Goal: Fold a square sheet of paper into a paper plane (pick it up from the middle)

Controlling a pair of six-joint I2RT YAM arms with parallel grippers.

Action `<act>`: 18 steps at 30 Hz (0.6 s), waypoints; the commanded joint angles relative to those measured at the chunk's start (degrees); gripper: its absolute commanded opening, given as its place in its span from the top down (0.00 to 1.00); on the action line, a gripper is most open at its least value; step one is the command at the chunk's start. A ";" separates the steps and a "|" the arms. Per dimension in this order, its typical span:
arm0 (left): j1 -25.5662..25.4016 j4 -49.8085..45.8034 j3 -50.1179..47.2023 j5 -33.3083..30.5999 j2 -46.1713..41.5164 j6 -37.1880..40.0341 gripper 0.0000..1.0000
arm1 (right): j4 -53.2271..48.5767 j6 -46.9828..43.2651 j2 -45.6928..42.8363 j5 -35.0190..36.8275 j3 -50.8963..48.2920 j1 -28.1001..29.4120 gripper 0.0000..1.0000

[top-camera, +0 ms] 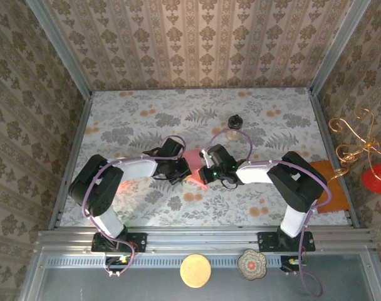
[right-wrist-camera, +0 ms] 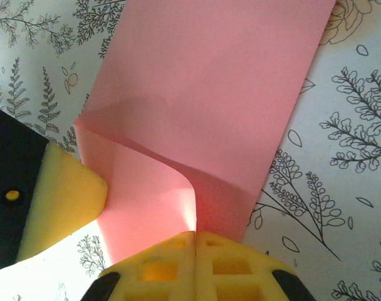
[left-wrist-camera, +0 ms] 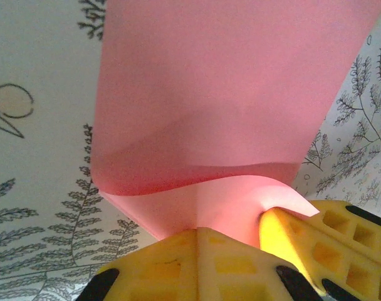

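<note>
The square sheet of paper (top-camera: 192,162) is salmon pink and lies mid-table between my two grippers. My left gripper (top-camera: 181,170) comes at it from the left and my right gripper (top-camera: 207,170) from the right. In the left wrist view the sheet (left-wrist-camera: 228,94) has its near part curled up off the table, and my left gripper (left-wrist-camera: 198,233) is shut on that lifted edge. The right arm's yellow finger (left-wrist-camera: 303,241) touches the flap beside it. In the right wrist view the sheet (right-wrist-camera: 209,81) bends up in a soft fold into my shut right gripper (right-wrist-camera: 195,237). The left arm's finger (right-wrist-camera: 65,200) presses the flap's left edge.
A small dark-lidded jar (top-camera: 234,121) stands just behind the grippers. A larger orange sheet (top-camera: 331,182) lies at the table's right edge, by a gold wire ornament (top-camera: 356,141) and a red object (top-camera: 376,177). Two round discs (top-camera: 195,270) (top-camera: 252,264) rest on the near rail. Patterned walls enclose three sides.
</note>
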 commanded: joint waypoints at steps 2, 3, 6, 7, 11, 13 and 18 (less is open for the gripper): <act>-0.40 -0.19 -0.70 -1.01 1.24 -1.03 0.91 | -4.94 0.70 2.02 -0.29 0.19 -0.38 1.00; -0.38 -0.19 -0.79 -1.09 1.32 -1.03 0.91 | -5.00 0.64 2.00 -0.29 0.19 -0.38 1.00; -0.31 -0.19 -1.09 -1.27 1.33 -1.31 0.91 | -5.18 0.73 1.99 -0.38 0.27 -0.38 1.00; -0.30 -0.19 -1.20 -1.31 1.38 -1.36 0.91 | -5.11 0.73 1.84 -0.38 0.32 -0.38 1.00; -0.31 -0.19 -1.49 -1.53 1.50 -1.47 0.91 | -5.34 0.82 1.86 -0.55 0.54 -0.38 0.99; -0.28 -0.36 -1.64 -1.70 1.59 -1.63 0.92 | -5.57 1.01 1.66 -0.63 0.75 -0.38 0.98; -0.05 -0.65 -2.11 -1.89 2.17 -1.98 0.92 | -7.33 2.39 -0.60 -0.91 1.95 -0.48 0.90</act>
